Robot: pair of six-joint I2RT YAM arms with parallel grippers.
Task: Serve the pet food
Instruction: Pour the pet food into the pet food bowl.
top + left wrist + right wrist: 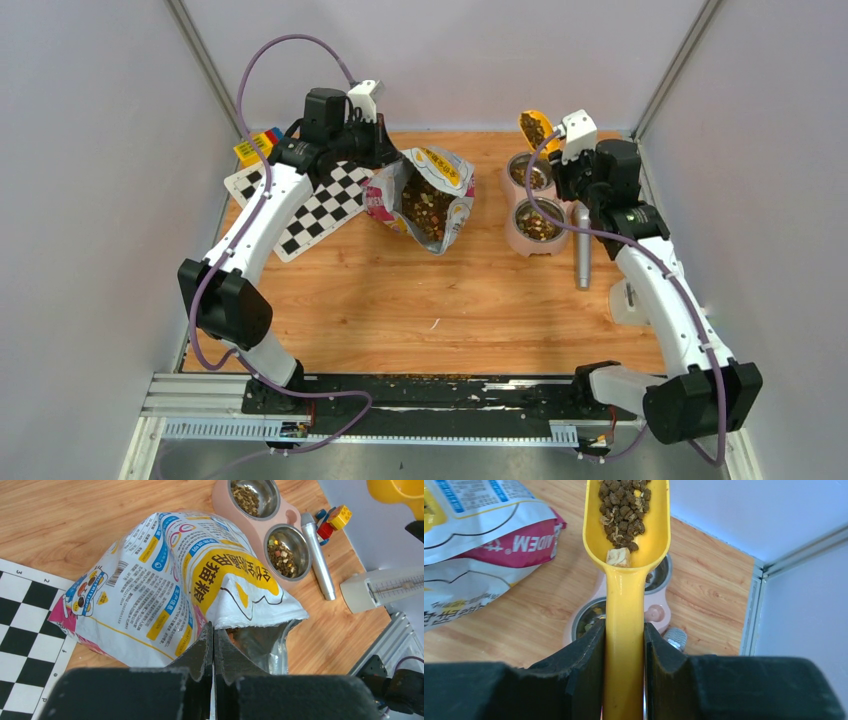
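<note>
Top external view. Wooden table [400, 310], arm bases at its near edge.

Right side, nearest first:
- A white wedge-shaped object [622, 300] sat just beside the right forearm.
- Past it a silver cylinder [582, 248] lay lengthways, just beside a pink double-bowl feeder [510, 238].
- Both steel bowls held pet food [538, 222]: brown pellets with a few pale bits, neither bowl heaped.

Centre: a cat-food bag [445, 185], glossy white, yellow and pink, stood with its mouth open upward. More of the pellets were visible inside.

Left of the bag:
- A chessboard mat [315, 215] lay flat, set at an angle, with the bag's pink corner at its edge.
- Coloured toy bricks [257, 146] sat at the mat's far-left corner, near the wall.

Left wrist view: the left gripper [212, 627] had its fingers pressed together with no gap between them. The tips were at the rim of the bag's mouth, pinching the foil edge there. Dark pellets showed in the shadow just inside.

Right wrist view: the right gripper [624, 627] was clamped on the handle of a yellow scoop [624, 595], one finger on each side and the handle filling the gap. The scoop's bowl pointed away from the wrist. It carried a load of pet food, with one pale cube at the neck, and none was falling. The scoop was raised above the feeder, whose bowls showed beneath the handle.

From above, the loaded end of the scoop lay beyond the far bowl, close to the back wall. It was the farthest item noted.
</note>
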